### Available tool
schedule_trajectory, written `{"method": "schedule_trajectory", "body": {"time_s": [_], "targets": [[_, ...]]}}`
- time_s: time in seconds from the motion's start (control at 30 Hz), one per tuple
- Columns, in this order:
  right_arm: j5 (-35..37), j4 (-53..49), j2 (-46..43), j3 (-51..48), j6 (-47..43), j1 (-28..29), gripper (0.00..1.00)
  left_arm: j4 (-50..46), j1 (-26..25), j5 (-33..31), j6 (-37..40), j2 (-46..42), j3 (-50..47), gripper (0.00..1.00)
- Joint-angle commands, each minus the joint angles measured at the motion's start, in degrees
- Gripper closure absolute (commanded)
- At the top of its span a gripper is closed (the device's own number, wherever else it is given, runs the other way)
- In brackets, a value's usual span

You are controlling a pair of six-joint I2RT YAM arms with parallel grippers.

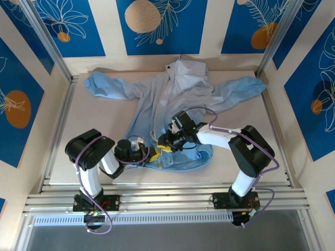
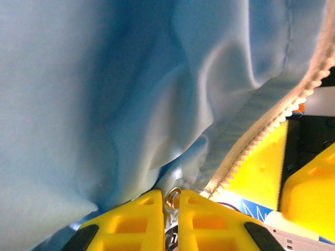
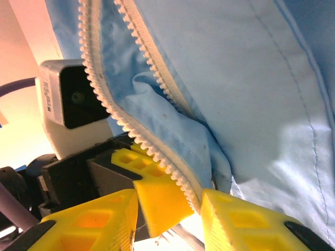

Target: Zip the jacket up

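Note pale matte table [image 1: 104, 125] boxed in by cream walls carrying blue panels [image 1: 68, 21] with white leaf outlines and orange discs; see aluminium rails [image 1: 167, 197] along the near edge. Find the jacket [image 1: 172, 94] spread mid-table: left-hand sleeve [image 1: 110, 86] flung outward, collar [image 1: 180, 68] at the far wall, right-hand sleeve [image 1: 235, 91] flung the other way, hem bunched nearest the arm bases. At that hem, see the left gripper [image 2: 170, 197] pinched closed on the jacket's fabric at the foot of the zipper [image 3: 157, 158], with a small metal ring [image 2: 173, 198] in the slit between its yellow fingers [image 2: 131, 219]. Just to its right, see the right gripper [image 3: 170, 201] partly open, zipper teeth running down into the gap beside one finger; cannot tell whether touching. Read nothing: print on the grey camera housing [image 3: 70, 97] too small, white marks on a blue patch [image 2: 251, 209] blurred. Lose the hem's middle beneath both grippers in the overhead view.
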Motion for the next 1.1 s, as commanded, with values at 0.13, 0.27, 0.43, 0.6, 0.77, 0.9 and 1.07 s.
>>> {"method": "schedule_trajectory", "body": {"time_s": [0.13,0.27,0.43,0.6,0.77,0.9,1.07], "targets": [[1.6,-8.9,5.5,8.2,-6.5,1.1,0.65,-6.8,-0.3,-2.3,4.6,-6.3,-1.8,1.00],[2.4,-10.7,6.6,10.8,-7.8,1.5,0.82,-16.4,-0.3,-2.8,7.9,-12.0,-1.1,1.00],[2.2,-10.5,6.4,12.0,-7.8,1.7,0.96,-37.6,-0.3,-4.4,15.8,-22.8,1.8,1.00],[3.5,-12.0,5.8,12.9,-7.9,2.4,0.78,-68.8,-0.3,-9.6,28.6,-35.4,9.2,1.00],[5.4,-13.1,4.3,13.1,-7.4,3.7,0.60,-79.7,-0.3,-10.8,34.0,-37.6,12.9,1.00],[5.8,-14.1,4.8,14.0,-7.2,4.1,0.59,-79.7,-0.3,-10.8,34.4,-36.9,12.8,1.00],[5.6,-14.3,6.6,14.7,-7.1,4.7,0.78,-83.1,-0.3,-11.5,36.3,-38.0,14.0,1.00]]}}
